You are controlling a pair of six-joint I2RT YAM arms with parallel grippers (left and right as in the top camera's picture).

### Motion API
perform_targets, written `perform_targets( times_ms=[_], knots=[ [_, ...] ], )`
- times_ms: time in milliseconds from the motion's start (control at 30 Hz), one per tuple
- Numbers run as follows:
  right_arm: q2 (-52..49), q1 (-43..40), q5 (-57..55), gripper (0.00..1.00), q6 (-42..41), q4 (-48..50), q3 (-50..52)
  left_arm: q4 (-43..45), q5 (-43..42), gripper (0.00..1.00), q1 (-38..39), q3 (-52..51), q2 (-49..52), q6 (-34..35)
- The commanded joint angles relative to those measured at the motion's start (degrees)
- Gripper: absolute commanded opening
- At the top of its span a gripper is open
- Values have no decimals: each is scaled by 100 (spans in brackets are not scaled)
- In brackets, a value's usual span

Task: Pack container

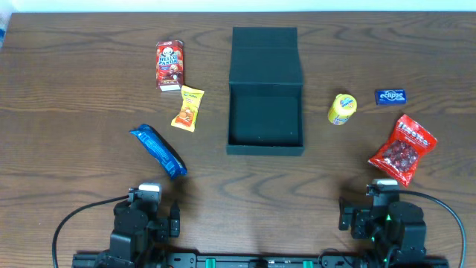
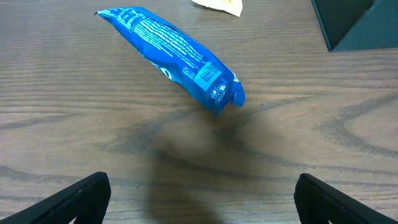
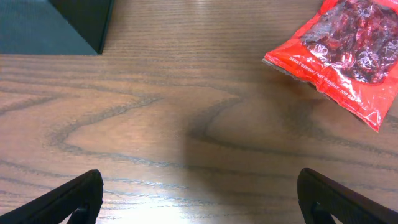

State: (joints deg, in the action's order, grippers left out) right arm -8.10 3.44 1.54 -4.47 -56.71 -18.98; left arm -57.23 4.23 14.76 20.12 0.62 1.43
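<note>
Lying open: matte teal-black rectangular container (image 1: 265, 119)

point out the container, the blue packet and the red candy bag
container (image 1: 265, 119), overhead view, bare inside floor
blue packet (image 2: 171, 53), left wrist view, middle of the wrapper
red candy bag (image 3: 345, 53), right wrist view, middle of the bag

Surface (image 1: 74, 112): dark brown wood, pronounced grain, matte finish, evenly lit. Soft, diffuse shadows fall on it in both wrist views. Pale strip (image 1: 238, 4) borders its far edge; nature undetermined.
</note>
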Motion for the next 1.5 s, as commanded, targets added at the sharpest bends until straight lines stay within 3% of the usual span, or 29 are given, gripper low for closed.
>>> perform_targets(
  times_ms=[0, 400, 633, 900, 1033, 1233, 1467],
  knots=[
    [37, -9, 2, 99, 72, -7, 9, -76, -90, 95, -28, -190, -42, -37],
    [20, -4, 0, 99, 72, 72, 9, -76, -90, 95, -28, -190, -42, -37],
    [-765, -7, 2, 99, 72, 1182, -317, -76, -90, 95, -28, -190, -42, -37],
    [-2612, -4, 13, 99, 68, 1152, -2308, -76, -90, 95, -28, -190, -42, -37],
    [-3215, -7, 302, 99, -240, 254, -3305, -76, -90, 95, -28, -190, -42, -37],
    [-3589, -15, 299, 99, -385, 221, -3652, -76, -90, 95, -28, -190, -42, -37],
    [-3904, -31, -817, 99, -2299, -195, -3652, -76, -90, 95, -28, -190, -42, -37]
  ],
)
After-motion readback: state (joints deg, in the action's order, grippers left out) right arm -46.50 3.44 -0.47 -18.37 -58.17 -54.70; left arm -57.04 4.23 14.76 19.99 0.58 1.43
